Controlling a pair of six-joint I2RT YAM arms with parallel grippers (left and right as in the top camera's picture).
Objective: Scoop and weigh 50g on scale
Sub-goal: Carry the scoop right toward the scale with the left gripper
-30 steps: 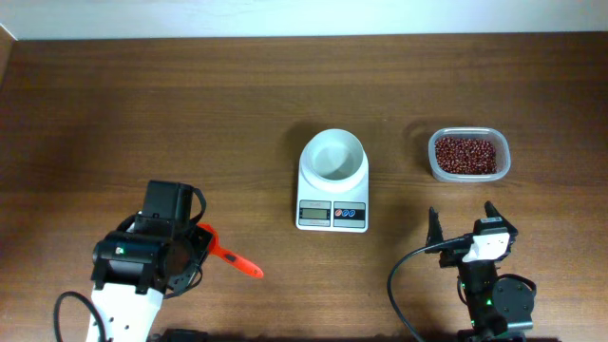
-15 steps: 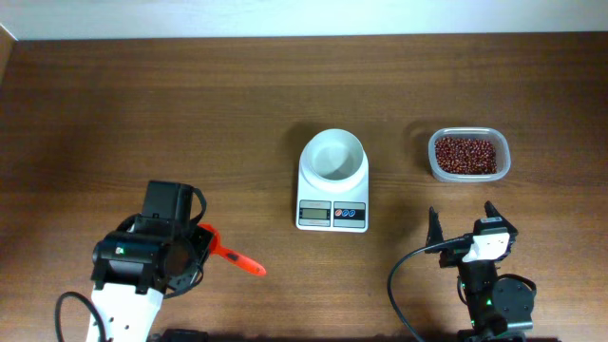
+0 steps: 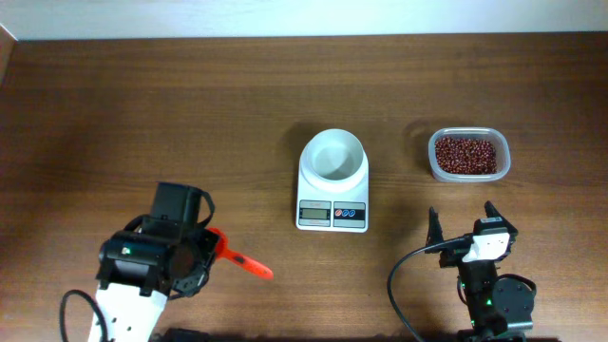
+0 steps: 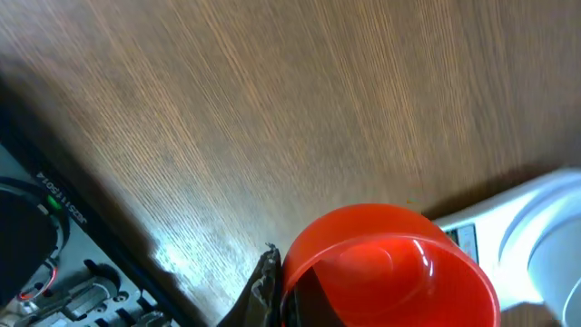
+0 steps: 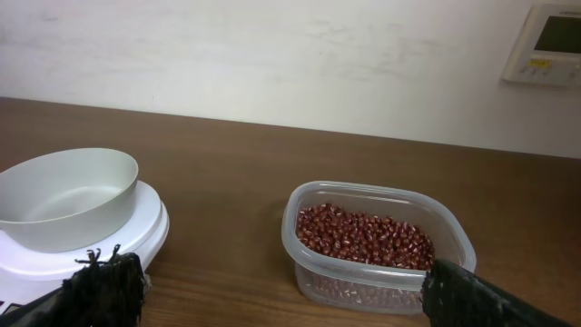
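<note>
Since a second ago, the left arm has slid a little nearer the small white rectangular digital scale [image 3: 332, 215] and a little further toward the robot's edge, carrying the red plastic scoop [image 3: 242, 260] with it. The right arm has not shifted.

The scale sits on the brown wooden table [image 3: 142, 104], its grey display and small red and blue buttons facing the robot. A round white bowl [image 3: 332, 155] stands on the scale's platform and looks empty in the right wrist view. To the right of the scale, apart from it, stands a clear plastic tub of red beans [image 3: 467, 155], open at the top.

The left gripper [image 3: 217, 243] lies left of the scale and closer to the robot, well apart from it. Its jaws are clamped on the scoop, whose far end points to the right and toward the robot's edge, without reaching the scale. In the left wrist view the scoop's round hollow [image 4: 386, 263] fills the lower frame and holds no beans, with a corner of the scale showing beyond it.

The right gripper [image 3: 463, 220] hovers right of the scale and nearer the robot, in front of the tub. Its dark fingers [image 5: 102, 283] are spread wide with nothing between them, touching neither tub nor scale.
</note>
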